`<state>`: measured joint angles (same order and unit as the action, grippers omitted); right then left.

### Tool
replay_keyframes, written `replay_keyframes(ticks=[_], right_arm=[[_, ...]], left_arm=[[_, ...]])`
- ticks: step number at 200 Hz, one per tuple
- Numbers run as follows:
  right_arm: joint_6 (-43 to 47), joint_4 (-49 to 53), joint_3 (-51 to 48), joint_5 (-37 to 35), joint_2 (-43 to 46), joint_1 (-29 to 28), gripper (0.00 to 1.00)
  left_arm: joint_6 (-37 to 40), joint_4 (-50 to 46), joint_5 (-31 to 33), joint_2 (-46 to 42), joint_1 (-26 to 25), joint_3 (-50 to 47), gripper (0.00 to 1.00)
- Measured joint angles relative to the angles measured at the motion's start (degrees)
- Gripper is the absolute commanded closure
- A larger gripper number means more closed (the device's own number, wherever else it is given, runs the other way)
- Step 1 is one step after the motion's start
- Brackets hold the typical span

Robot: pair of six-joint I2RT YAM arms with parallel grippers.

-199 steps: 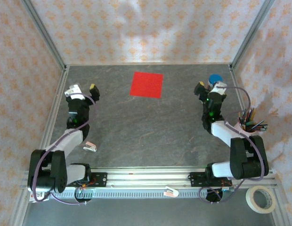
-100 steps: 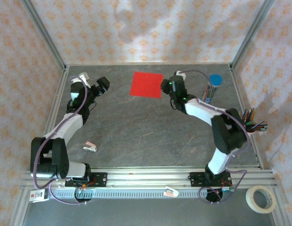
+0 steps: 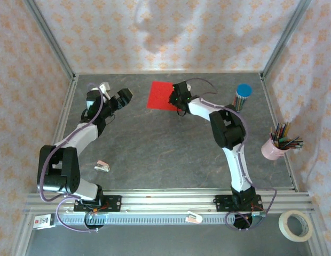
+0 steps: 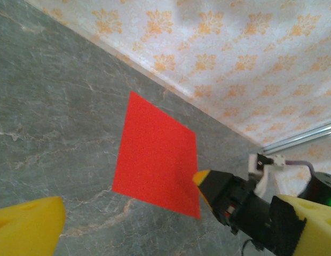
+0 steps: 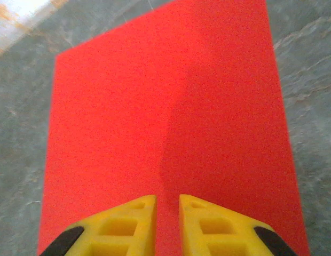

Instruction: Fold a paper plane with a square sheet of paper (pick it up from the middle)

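The right gripper's (image 5: 167,200) jaws are drawn nearly together, with a thin slit between the yellow fingertips. They sit low over the right half of the square sheet of paper (image 5: 165,106). I cannot tell whether they nip the sheet or only rest above it. The left gripper (image 3: 115,92) stands with its jaws released wide and nothing between them, a little to the left of the sheet.

The red sheet (image 3: 161,95) lies flat on the grey table (image 3: 165,144), toward the far middle.

By the right wall a pink cup (image 3: 272,149) holds a bunch of coloured pencils (image 3: 284,134) that splay out above its rim. Further back stands a tube (image 3: 241,97) with a blue cap and coloured pencils inside.

From above, the sheet's right edge is covered by the right gripper. In the right wrist view the sheet runs under the fingers and out of frame. In the left wrist view both yellow fingers are cut off at the bottom corners. A small pink and white thing (image 3: 102,166) lies near the left arm, too small to make out.
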<state>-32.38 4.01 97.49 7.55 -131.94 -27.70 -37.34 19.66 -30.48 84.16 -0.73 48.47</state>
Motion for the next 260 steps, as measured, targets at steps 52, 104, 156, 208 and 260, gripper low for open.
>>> replay_keyframes(ticks=[52,104,156,208,260], right_arm=[[0.15,7.63,9.88,1.29,-6.34,0.0,0.81],[0.94,6.6,3.67,2.73,-3.06,0.0,0.8],[-1.22,4.39,-22.51,4.85,14.62,-3.23,0.77],[-9.94,6.36,-40.15,7.39,29.9,-10.64,0.54],[-4.31,12.46,-29.64,1.55,30.69,-8.79,0.31]], left_arm=[[-0.2,-1.9,-0.24,3.08,-1.77,2.21,0.01],[-0.17,-4.04,-0.22,5.55,-2.56,3.26,0.01],[-0.2,-5.4,-0.17,7.63,-3.74,3.56,0.01],[-0.61,-6.78,-0.2,8.24,-6.36,3.56,0.01],[-1.99,-6.99,0.13,8.24,-7.91,3.34,0.01]])
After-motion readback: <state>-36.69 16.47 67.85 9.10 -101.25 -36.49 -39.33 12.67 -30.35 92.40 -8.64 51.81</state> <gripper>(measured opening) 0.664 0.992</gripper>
